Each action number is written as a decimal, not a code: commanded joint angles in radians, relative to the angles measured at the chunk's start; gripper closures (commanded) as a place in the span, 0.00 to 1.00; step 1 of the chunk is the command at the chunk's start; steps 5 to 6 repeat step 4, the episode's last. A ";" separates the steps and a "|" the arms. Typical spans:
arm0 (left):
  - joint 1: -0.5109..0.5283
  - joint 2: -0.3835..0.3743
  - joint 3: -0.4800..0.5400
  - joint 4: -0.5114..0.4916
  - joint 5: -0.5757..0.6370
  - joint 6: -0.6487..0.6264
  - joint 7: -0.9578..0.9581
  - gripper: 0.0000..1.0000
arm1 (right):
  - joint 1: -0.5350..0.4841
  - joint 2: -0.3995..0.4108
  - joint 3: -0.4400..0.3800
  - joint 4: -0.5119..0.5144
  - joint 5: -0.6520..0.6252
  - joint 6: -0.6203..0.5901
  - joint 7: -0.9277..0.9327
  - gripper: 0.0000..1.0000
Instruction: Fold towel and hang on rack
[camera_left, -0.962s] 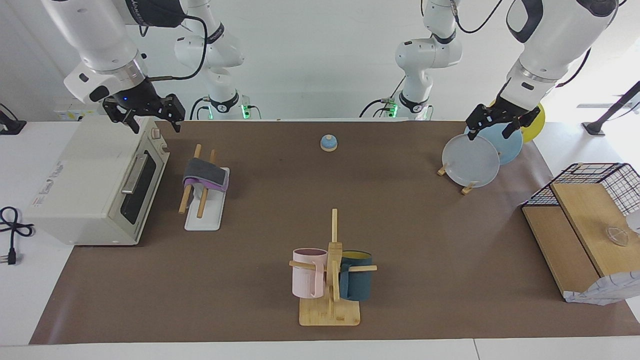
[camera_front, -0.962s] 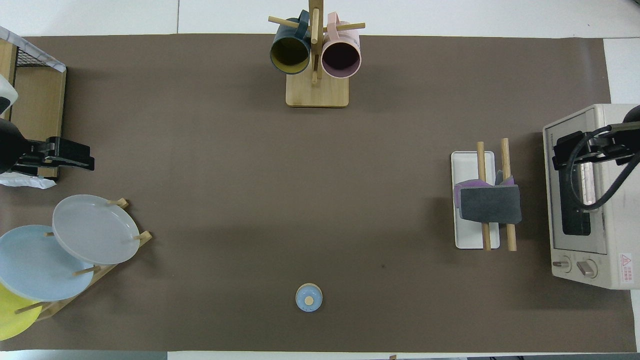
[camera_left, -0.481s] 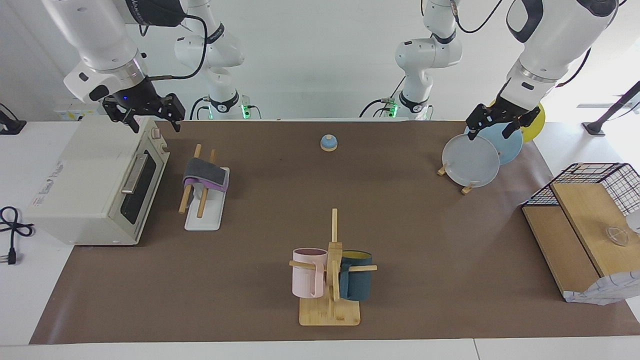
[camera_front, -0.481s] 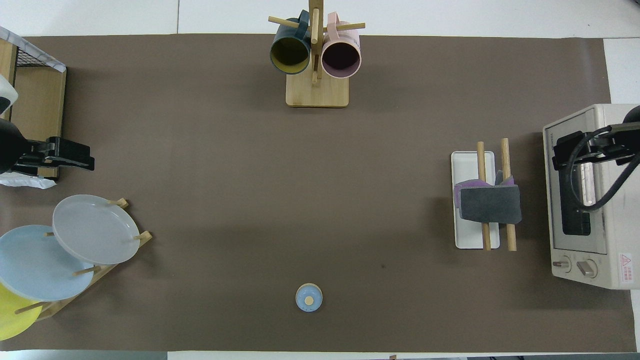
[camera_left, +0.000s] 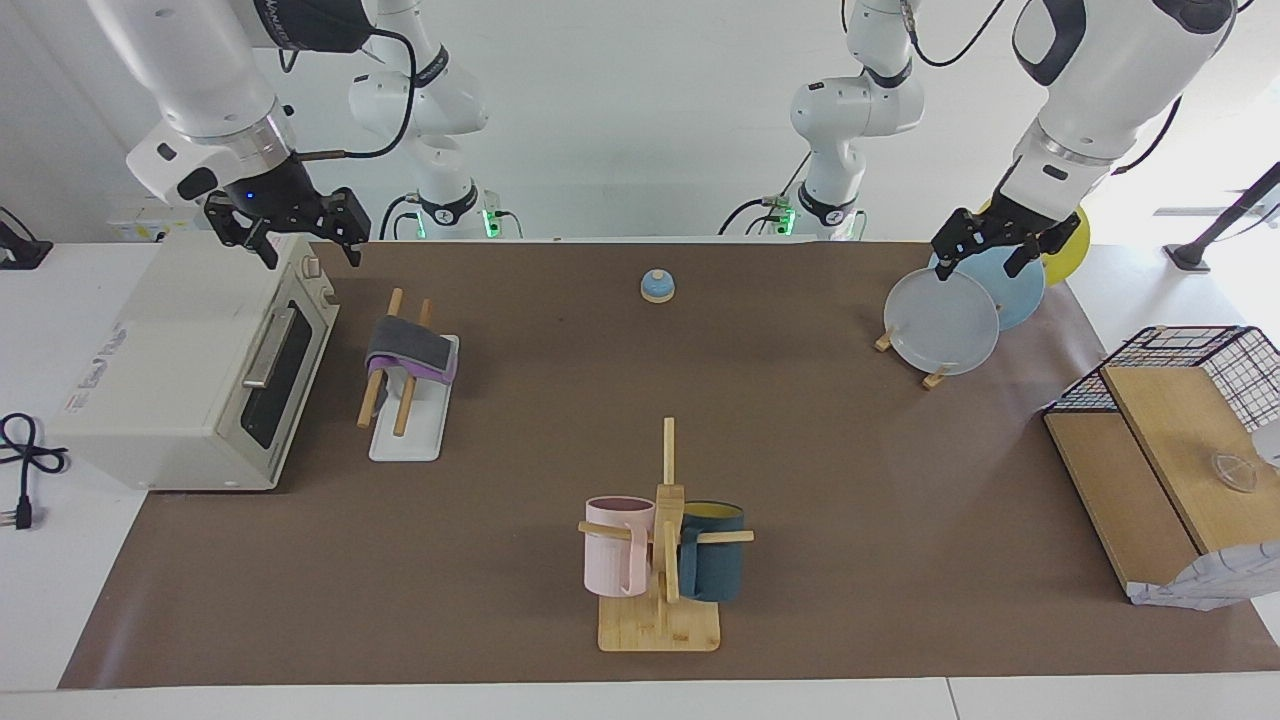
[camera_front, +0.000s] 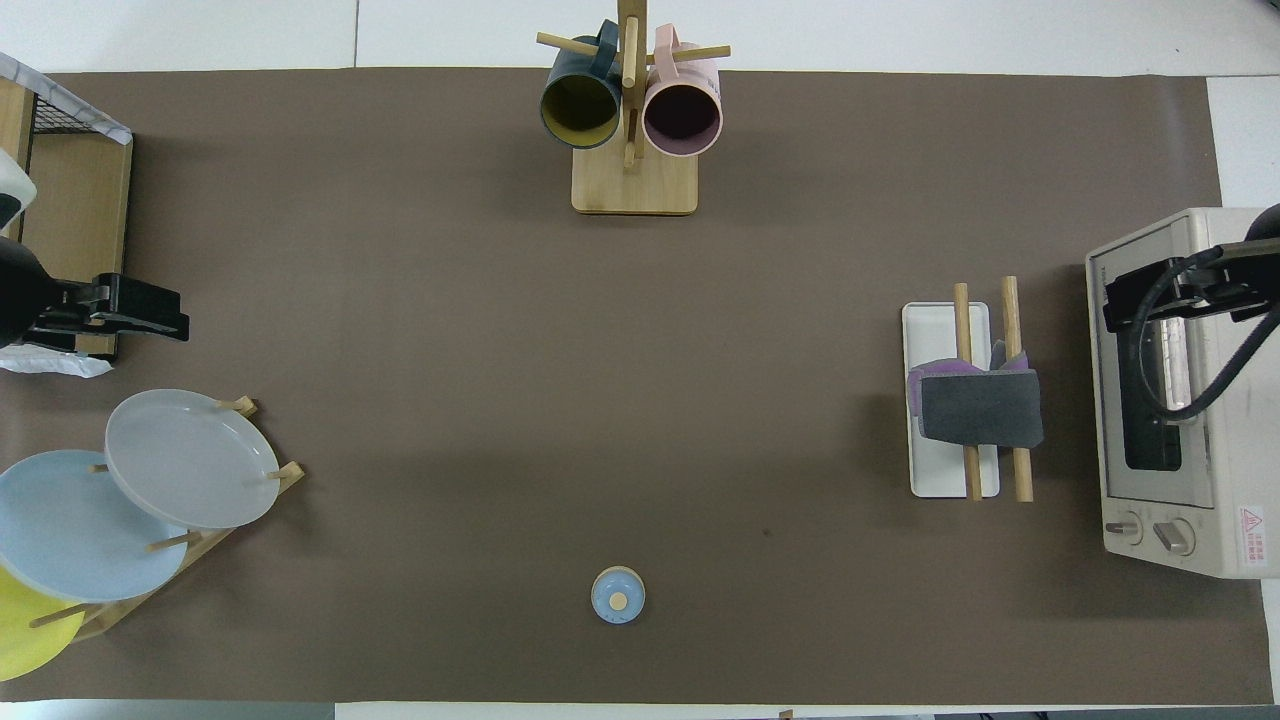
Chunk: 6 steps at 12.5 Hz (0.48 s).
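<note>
We are seeing the folded towel, soft and light, draping over the rack, best pinched at a hanging edge, while the left pincer and right pincer are hanging open and empty.

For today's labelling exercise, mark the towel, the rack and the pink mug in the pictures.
towel (camera_left: 408, 346), facing view, on its dark grey top face.
rack (camera_front: 940, 480), overhead view, on the bare white base nearer the robots.
pink mug (camera_left: 611, 562), facing view, on its side wall.
</note>
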 joint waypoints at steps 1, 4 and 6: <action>-0.003 -0.014 0.010 -0.007 -0.012 0.002 0.012 0.00 | -0.002 -0.018 -0.003 -0.024 -0.005 0.012 0.018 0.00; -0.003 -0.014 0.010 -0.007 -0.013 0.001 0.012 0.00 | -0.005 -0.018 -0.003 -0.022 -0.005 0.006 0.023 0.00; -0.003 -0.014 0.010 -0.007 -0.013 0.001 0.012 0.00 | -0.005 -0.018 -0.003 -0.022 -0.005 0.006 0.023 0.00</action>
